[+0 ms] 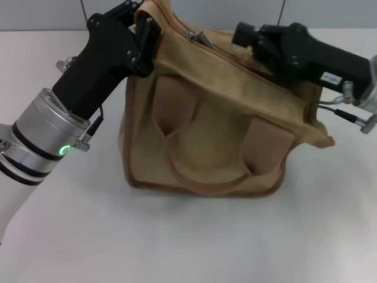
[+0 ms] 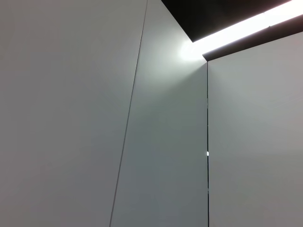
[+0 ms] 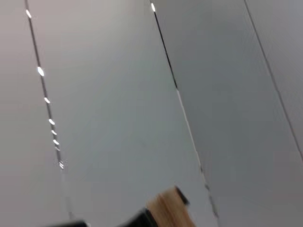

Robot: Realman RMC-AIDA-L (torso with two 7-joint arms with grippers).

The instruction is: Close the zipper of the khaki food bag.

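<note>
Zipper (image 1: 235,61) closing under way on the khaki bag (image 1: 218,130).
Left gripper (image 1: 144,32) is clamping the bag's corner; right gripper (image 1: 244,35), grip unclear, is hovering just beside the silver pull (image 1: 199,38), which needs pinching next.

The khaki food bag (image 1: 218,135) is standing upright near the tabletop's far edge, handle drooping down its front. The zipper (image 1: 235,61) is running along its top, silver pull (image 1: 197,37) sitting at the left end.

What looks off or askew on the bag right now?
The khaki food bag sits skewed and sagging between the left gripper at its far left corner and the right gripper on top. Its zipper slants; the pull is near the left end.
</note>
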